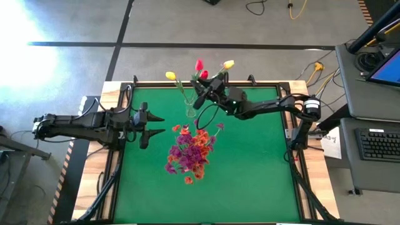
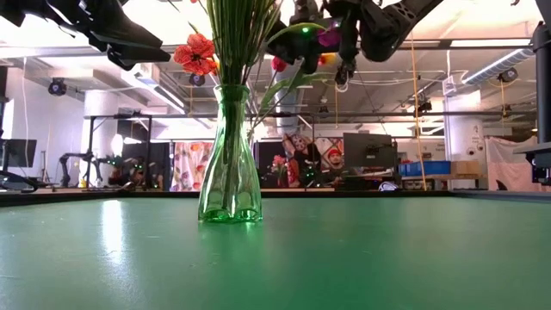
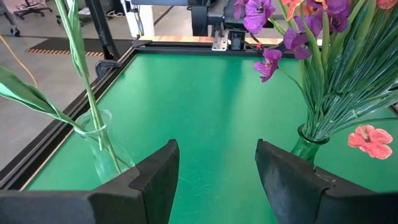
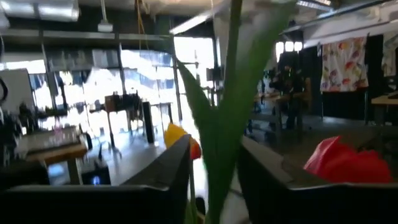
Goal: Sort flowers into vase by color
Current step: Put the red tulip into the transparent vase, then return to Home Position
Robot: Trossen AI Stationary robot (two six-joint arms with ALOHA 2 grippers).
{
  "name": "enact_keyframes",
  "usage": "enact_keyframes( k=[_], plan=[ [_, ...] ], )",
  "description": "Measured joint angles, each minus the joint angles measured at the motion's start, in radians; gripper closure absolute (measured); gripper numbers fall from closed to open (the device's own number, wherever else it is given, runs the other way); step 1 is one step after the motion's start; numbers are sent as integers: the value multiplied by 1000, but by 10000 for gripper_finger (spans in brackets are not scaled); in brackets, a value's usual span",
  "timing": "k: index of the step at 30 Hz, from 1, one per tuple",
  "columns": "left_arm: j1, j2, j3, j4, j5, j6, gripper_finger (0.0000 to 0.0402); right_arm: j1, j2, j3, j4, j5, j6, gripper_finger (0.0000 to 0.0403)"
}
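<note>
The small clear vase (image 1: 189, 110) stands near the table's far edge with tulip stems in it; its mouth also shows in the left wrist view (image 3: 99, 142). Yellow (image 1: 170, 75) and pink-red tulips (image 1: 199, 64) spread above it. A second, green-tinted vase (image 2: 230, 172) near the table's middle holds the purple and orange-red sprays (image 1: 190, 153). My right gripper (image 1: 205, 94) is just right of the clear vase, above it, opening around a tulip stem. My left gripper (image 3: 217, 177) is open left of both vases, touching nothing. My right gripper has a green tulip stem with its leaf (image 4: 224, 130) between its two fingers. The stem runs upright across the fingers and passes out of the wrist view above them. Which tulip head belongs to it, I cannot tell.
The green table mat (image 1: 250, 175) has a raised black frame (image 1: 294, 150) around it. The two vases stand close together, the sprays leaning out over the mat. A yellow tulip (image 4: 177, 134) and a red one (image 4: 345, 165) show beyond my right gripper's fingers.
</note>
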Motion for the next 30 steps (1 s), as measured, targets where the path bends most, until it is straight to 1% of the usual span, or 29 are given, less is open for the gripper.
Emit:
enact_keyframes(
  k=[5, 10, 16, 22, 24, 28, 30],
  plan=[
    [0, 0, 0, 1, 0, -11, 201, 9, -2, 53, -154, -1, -13, 238],
    [0, 0, 0, 1, 0, -15, 201, 19, -7, 115, -329, 2, -23, 199],
    [0, 0, 0, 3, 0, -15, 201, 26, -19, 220, -571, 3, -28, 168],
    [0, -5, 18, -1, 5, -16, 201, 28, -50, 328, -790, 3, -43, 148],
    [-1, -19, 47, 1, 44, -16, 201, 32, -73, 366, -837, 0, -73, 144],
    [-4, -60, 96, 10, 213, -18, 201, 61, -146, 397, -923, -1, -132, 140],
    [-10, -89, 100, 24, 251, -24, 201, 91, -202, 395, -968, -5, -161, 141]
  ],
)
